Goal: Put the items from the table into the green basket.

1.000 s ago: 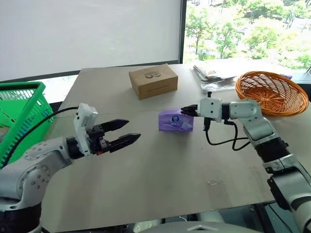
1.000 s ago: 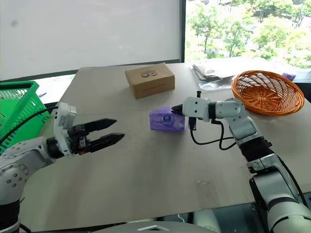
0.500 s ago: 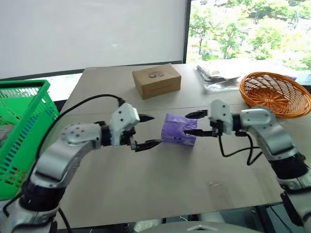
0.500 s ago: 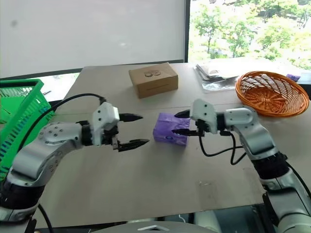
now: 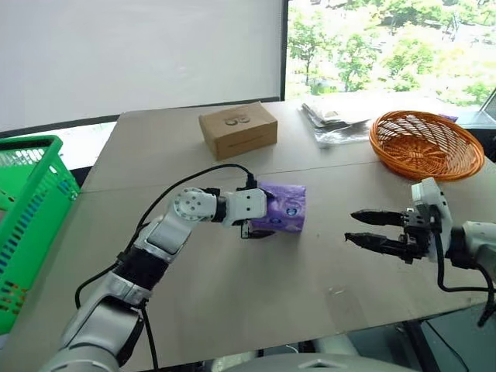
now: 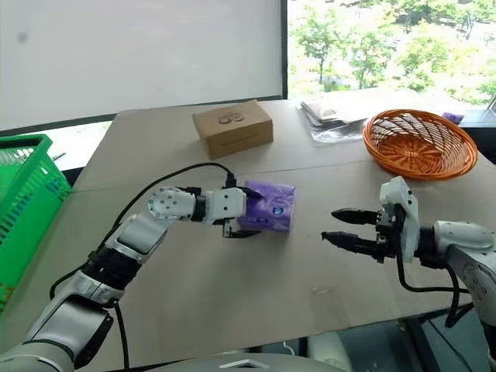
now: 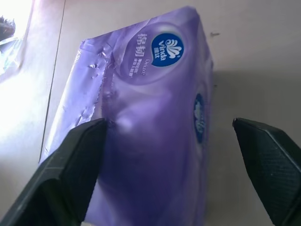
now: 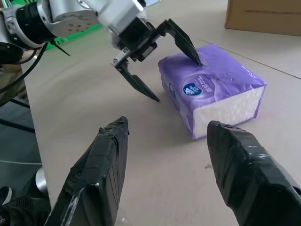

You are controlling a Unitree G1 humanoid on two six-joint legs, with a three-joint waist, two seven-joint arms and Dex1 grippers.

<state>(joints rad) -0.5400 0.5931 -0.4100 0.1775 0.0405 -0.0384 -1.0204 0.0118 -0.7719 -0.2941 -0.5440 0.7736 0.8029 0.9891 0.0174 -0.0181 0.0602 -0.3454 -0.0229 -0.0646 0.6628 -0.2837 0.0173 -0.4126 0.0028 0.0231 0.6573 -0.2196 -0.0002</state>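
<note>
Standing at far left beside the table (image 5: 232, 310): green basket (image 5: 31, 225), slotted side facing in, well apart from everything else. Reaching across from the left: left gripper (image 5: 262, 221), at the near-left end of the purple pack (image 5: 280, 209). Fingers spread around that end, one (image 8: 181, 42) resting on the pack's top edge, the other (image 8: 138, 84) clear of it beside the near side. Not yet clamped; from the wrist camera, one finger (image 7: 70, 174) against the pack's wrapping, the other (image 7: 270, 165) apart from it over bare tabletop. Lying flat near the table's middle, just this side of the seam: that pack, blue round logo (image 7: 167, 47) on top and white end facing right. Sitting farther back, beyond the seam: brown box (image 5: 238, 129), logo up, apart from the pack. Lying behind and to the right, near the window: clear-wrapped papers (image 5: 333, 120). Resting right of those: orange wicker bowl (image 5: 425, 143), near the table's right edge. Hovering at right, well clear of the pack: right gripper (image 5: 360, 227), level, pointing left toward the pack, fingers parted one above the other, holding nothing.
</note>
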